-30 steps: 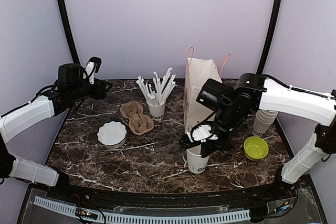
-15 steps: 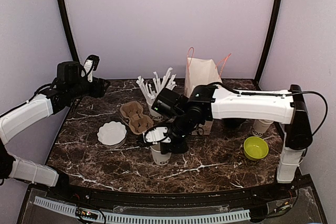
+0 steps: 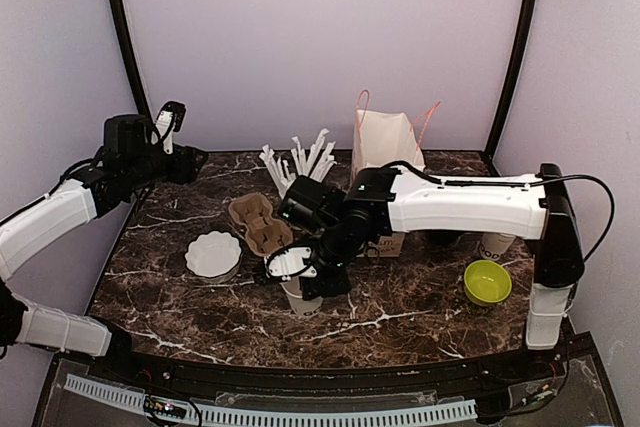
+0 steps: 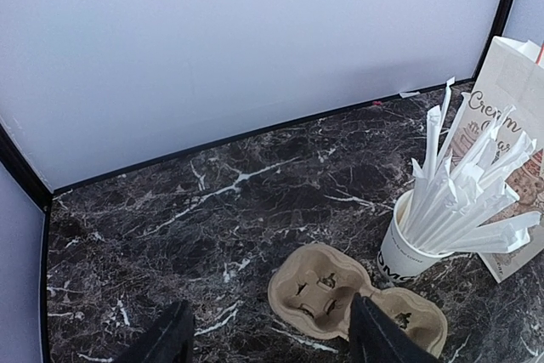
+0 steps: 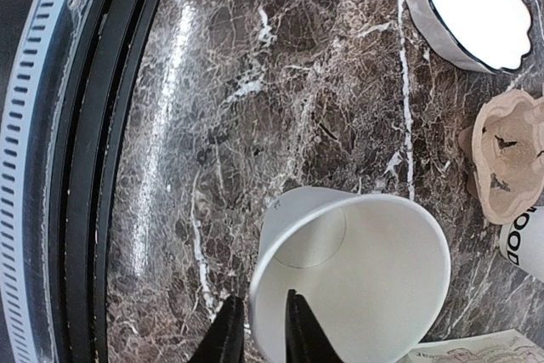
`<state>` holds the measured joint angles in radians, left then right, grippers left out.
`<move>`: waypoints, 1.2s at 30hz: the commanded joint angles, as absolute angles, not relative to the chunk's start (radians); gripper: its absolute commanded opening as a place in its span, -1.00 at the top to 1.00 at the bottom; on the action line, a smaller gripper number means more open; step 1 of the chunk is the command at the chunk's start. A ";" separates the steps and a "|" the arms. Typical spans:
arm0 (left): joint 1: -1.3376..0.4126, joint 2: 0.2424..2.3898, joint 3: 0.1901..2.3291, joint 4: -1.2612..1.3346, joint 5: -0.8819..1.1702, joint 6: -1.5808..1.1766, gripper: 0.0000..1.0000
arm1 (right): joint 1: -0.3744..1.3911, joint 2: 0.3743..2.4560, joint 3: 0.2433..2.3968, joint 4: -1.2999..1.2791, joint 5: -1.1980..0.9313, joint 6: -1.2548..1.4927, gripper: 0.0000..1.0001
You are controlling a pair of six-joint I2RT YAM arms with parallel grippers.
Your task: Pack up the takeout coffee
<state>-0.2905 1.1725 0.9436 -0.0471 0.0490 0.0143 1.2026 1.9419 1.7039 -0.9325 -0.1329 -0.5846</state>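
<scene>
Right gripper (image 5: pixel 263 297) was opening at the rim of the lidless paper cup (image 5: pixel 357 278), at roughly 5 o'clock from the cardboard carrier (image 3: pixel 260 224). Left gripper (image 4: pixel 272 303) had its fingers spread, nothing in them.

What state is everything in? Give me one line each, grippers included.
Paper cup: lidless, empty, being released.
Right gripper: jaws opening to release the paper cup.
Left gripper: jaws open, holding nothing.
Cup carrier: wells empty.
Straw cup: upright, full of wrapped straws.
Paper bag: standing upright.
Green bowl: upright, empty.
White dish: empty.
</scene>
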 commanded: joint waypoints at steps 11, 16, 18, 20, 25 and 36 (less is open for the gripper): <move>-0.287 1.137 0.969 -0.049 0.074 0.003 -0.29 | 1.163 1.715 1.565 -0.907 -0.112 -0.615 0.50; -0.287 1.143 0.971 -0.053 0.062 0.004 -0.29 | 1.030 1.560 1.407 -0.912 -0.149 -0.640 0.48; -0.287 1.142 0.971 -0.055 0.057 0.008 -0.29 | 0.979 1.479 1.292 -0.903 -0.136 -0.653 0.49; -0.287 1.139 0.969 -0.054 0.051 0.011 -0.29 | 0.899 1.403 1.179 -0.884 -0.134 -0.659 0.50; -0.287 1.146 0.972 -0.057 0.047 0.018 -0.29 | 0.739 1.290 1.023 -0.860 -0.071 -0.669 0.59; -0.287 1.153 0.972 -0.058 0.056 0.015 -0.29 | 0.377 1.401 1.063 -0.757 -0.015 -0.641 0.56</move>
<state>-0.2905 1.1645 0.9474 -0.0551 0.0586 0.0139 0.4419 1.3441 1.0153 -0.8204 -0.0364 -0.6559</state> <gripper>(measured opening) 0.645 0.203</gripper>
